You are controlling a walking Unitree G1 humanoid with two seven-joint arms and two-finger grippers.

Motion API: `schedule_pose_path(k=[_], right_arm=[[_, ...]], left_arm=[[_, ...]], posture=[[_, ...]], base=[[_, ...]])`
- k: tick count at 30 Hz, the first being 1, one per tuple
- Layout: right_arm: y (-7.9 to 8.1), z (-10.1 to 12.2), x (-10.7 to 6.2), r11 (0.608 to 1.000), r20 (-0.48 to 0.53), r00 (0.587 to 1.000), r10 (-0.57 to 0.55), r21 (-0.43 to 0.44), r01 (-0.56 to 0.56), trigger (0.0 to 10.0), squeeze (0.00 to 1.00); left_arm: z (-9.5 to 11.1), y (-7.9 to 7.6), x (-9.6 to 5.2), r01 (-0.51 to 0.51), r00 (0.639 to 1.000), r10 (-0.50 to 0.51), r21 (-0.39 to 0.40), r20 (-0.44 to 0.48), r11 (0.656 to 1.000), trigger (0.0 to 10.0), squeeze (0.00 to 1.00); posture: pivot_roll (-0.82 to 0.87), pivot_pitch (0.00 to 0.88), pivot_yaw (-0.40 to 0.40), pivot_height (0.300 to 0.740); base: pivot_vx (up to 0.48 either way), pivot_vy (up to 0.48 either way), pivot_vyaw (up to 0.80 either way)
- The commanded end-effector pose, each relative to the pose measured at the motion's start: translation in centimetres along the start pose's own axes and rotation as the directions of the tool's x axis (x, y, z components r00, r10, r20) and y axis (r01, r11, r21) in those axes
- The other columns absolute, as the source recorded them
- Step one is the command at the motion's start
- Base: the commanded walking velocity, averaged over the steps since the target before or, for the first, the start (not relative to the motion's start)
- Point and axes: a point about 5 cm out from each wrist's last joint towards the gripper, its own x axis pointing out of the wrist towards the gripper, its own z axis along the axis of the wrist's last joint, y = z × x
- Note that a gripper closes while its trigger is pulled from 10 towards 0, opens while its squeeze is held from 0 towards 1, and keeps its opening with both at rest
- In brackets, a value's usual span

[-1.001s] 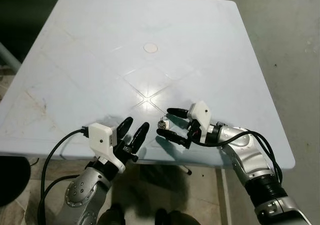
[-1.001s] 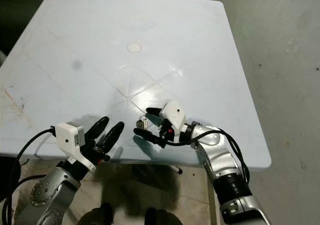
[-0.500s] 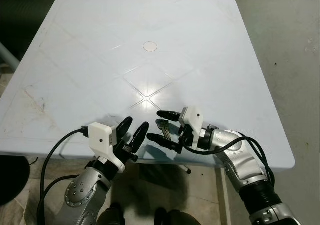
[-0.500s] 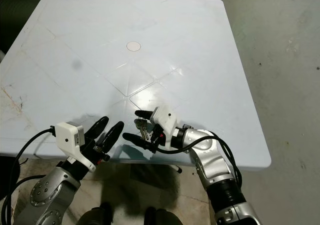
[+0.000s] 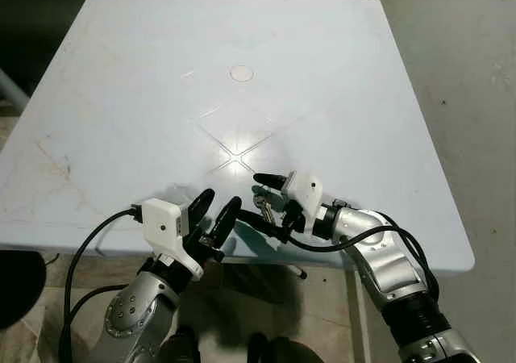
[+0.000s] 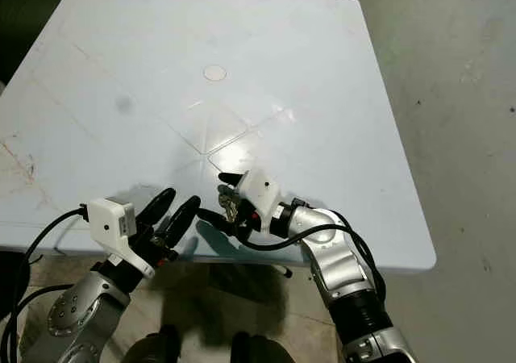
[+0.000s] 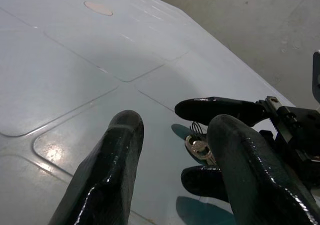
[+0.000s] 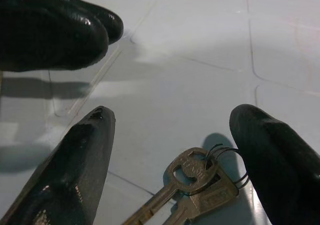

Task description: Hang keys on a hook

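Observation:
A small bunch of brass keys [image 8: 195, 182] on a wire ring lies flat on the pale blue table [image 5: 145, 97], close to its front edge. My right gripper [image 5: 260, 202] is open, with one black finger on each side of the keys [image 5: 262, 205] and not touching them. My left gripper [image 5: 219, 202] is open and holds nothing; it hovers at the table's front edge just left of the keys. In the left wrist view the keys [image 7: 200, 146] lie between the right gripper's two fingers [image 7: 215, 110].
A round white cap [image 5: 240, 73] sits in the table's middle. The table's front edge runs just under both grippers. Grey concrete floor [image 5: 476, 73] lies to the right, and dark shade lies off the table's left side.
My right gripper has slid left along the table, so its open fingers now stand on either side of the keys. The left gripper has stayed put.

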Motion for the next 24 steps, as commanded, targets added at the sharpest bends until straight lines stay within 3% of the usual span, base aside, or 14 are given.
schedule_pose_path(k=[1,8,9,10,11,12,13,19,21,22,24], right_arm=[[0.2,0.0,-0.1,1.000,-0.019,1.000,0.005,-0.022,-0.006,10.0,0.00],[-0.3,-0.3,-0.4,0.999,-0.055,0.998,-0.017,-0.042,0.015,10.0,0.00],[-0.5,-0.3,-0.5,0.999,-0.056,0.998,-0.023,-0.046,0.021,8.0,0.00],[-0.6,-0.4,-0.5,0.999,-0.059,0.998,-0.029,-0.045,0.026,4.9,0.00],[-0.7,-0.4,-0.6,0.999,-0.062,0.998,-0.032,-0.044,0.030,4.9,0.00],[-1.0,-0.5,-0.6,0.998,-0.069,0.996,-0.056,-0.042,0.053,0.3,0.00],[-1.1,-0.5,-0.6,0.997,-0.070,0.996,-0.062,-0.042,0.059,0.0,0.00],[-1.4,-0.4,-0.6,0.996,-0.058,0.995,-0.081,-0.040,0.079,0.0,0.00],[-1.6,-0.3,-0.7,0.994,-0.057,0.993,-0.100,-0.045,0.097,0.7,0.00],[-1.7,-0.3,-0.7,0.994,-0.051,0.993,-0.102,-0.037,0.100,4.4,0.00],[-1.8,-0.2,-0.6,0.994,-0.051,0.993,-0.110,-0.024,0.109,7.7,0.00]], left_arm=[[-0.1,-0.2,-0.3,-0.006,1.000,0.006,-0.008,-0.008,1.000,10.0,0.00],[0.0,-0.4,-0.3,-0.008,1.000,0.008,-0.012,-0.005,1.000,10.0,0.00],[0.0,-0.3,-0.3,-0.009,1.000,0.009,-0.011,-0.004,1.000,10.0,0.00],[0.0,-0.3,-0.2,-0.009,1.000,0.009,-0.011,-0.004,1.000,10.0,0.00],[0.0,-0.3,-0.2,-0.010,1.000,0.010,-0.011,-0.004,1.000,10.0,0.00],[0.0,-0.3,-0.2,-0.010,1.000,0.010,-0.014,-0.001,1.000,10.0,0.00],[0.1,-0.3,-0.2,-0.010,1.000,0.010,-0.015,0.000,1.000,10.0,0.00],[0.1,-0.5,-0.1,-0.007,1.000,0.007,-0.023,0.002,1.000,10.0,0.00],[0.0,-0.5,-0.1,-0.006,1.000,0.006,-0.023,0.002,1.000,10.0,0.00],[0.1,-0.6,-0.1,-0.005,1.000,0.005,-0.024,0.003,1.000,10.0,0.00],[0.1,-0.5,-0.1,-0.005,1.000,0.005,-0.025,0.003,1.000,10.0,0.00]], posture=[[0.13,0.265,-0.120,0.740],[0.13,0.269,-0.124,0.740],[0.13,0.269,-0.124,0.740],[0.13,0.268,-0.125,0.740],[0.13,0.268,-0.125,0.740],[0.13,0.268,-0.124,0.740],[0.13,0.268,-0.124,0.740],[0.13,0.267,-0.120,0.740],[0.13,0.265,-0.121,0.740],[0.13,0.266,-0.122,0.740],[0.13,0.266,-0.121,0.740]], base=[[0.000,0.000,0.00],[0.000,0.000,0.00],[0.000,0.000,0.00],[0.000,0.000,0.00],[0.000,0.000,0.00],[0.000,0.000,0.00],[0.000,0.000,0.00],[0.000,0.000,0.00],[0.000,0.000,0.00],[0.000,0.000,0.00],[0.000,0.000,0.00]])
